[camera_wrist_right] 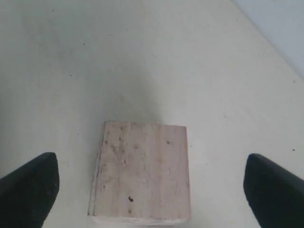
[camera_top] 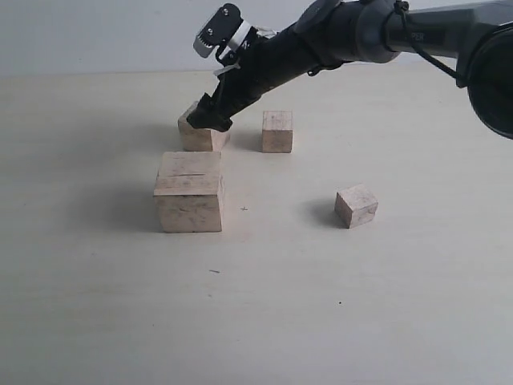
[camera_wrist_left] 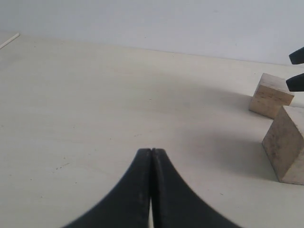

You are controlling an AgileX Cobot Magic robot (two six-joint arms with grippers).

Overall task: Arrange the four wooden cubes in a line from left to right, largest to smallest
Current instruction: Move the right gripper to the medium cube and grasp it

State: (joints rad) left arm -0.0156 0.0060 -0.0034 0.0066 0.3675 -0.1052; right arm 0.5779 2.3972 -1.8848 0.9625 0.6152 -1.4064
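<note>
Cubes: four pale wood blocks on the table [camera_top: 417, 321], all apart from each other, not in one row.
Biggest cube [camera_top: 189, 192]: front-left of the group, sits flat, thin crack line across its top.
Mid cube [camera_top: 195, 139]: just behind the biggest one w/ a small gap btw them; its top is partly hidden by the R arm.
Back small cube [camera_top: 277, 131]: right of the mid cube, about level w/ it, clear gap btw.
Front small cube [camera_top: 356, 205]: off to the right & nearer, well apart from the rest, turned at an angle.
Two small ones: can't say from where I stand which is smaller.
R pincer [camera_top: 213, 120]: arm comes in from upper right & reaches across to the left side, tips down at the mid cube's top.
R pincer state: spread wide; right wrist view shows its fingers [camera_wrist_right: 28, 187] either side of the cube w/ bare table in both gaps, no contact.
L pincer [camera_wrist_left: 152, 156]: closed, fingers pressed together, nothing btw them, bare table ahead of it. Not seen in the exterior view.
Left wrist view: biggest cube & mid cube sit at its far edge, R pincer's black tips by the mid one.
</note>
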